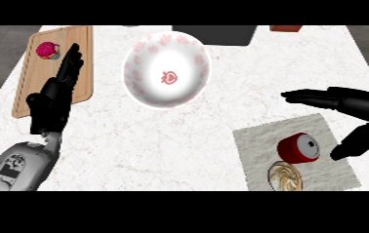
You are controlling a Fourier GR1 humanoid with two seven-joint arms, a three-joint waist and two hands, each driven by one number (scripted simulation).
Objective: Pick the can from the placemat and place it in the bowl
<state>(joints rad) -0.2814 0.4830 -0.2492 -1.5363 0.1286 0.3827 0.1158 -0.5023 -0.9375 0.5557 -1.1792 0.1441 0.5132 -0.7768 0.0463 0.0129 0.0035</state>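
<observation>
The right hand (338, 107) is hovering spread wide, fingers far of and thumb right of the can (298, 148), which is standing upright on the mat (252, 144), near right. It should be straddling the can's body before closing, avoiding the glass (285, 177) just near of it, then carrying left and far to the bowl (167, 71). The left hand (61, 83) is resting open at the left.

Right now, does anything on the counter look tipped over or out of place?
No: the red can stands upright on the grey placemat, its end facing up. The right hand is open around it, not touching.
</observation>
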